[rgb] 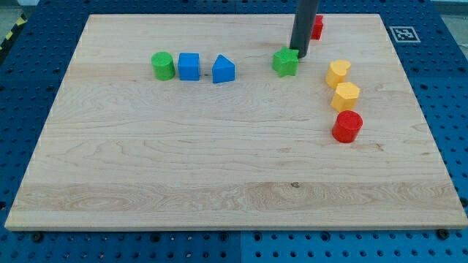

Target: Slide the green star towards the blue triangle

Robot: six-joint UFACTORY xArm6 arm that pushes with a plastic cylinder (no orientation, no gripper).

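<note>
The green star (285, 62) lies on the wooden board (219, 161) near the view's top, right of the middle. The blue triangle (223, 69) lies to its left, a block's width or two apart. My tip (300, 53) stands at the star's upper right edge, touching or nearly touching it. The dark rod rises from there out of the view's top.
A blue cube (189, 66) and a green cylinder (162, 66) stand left of the triangle in a row. A red block (316, 26) is partly hidden behind the rod. A yellow heart (337, 73), a yellow hexagon (345, 96) and a red cylinder (347, 126) stand at the right.
</note>
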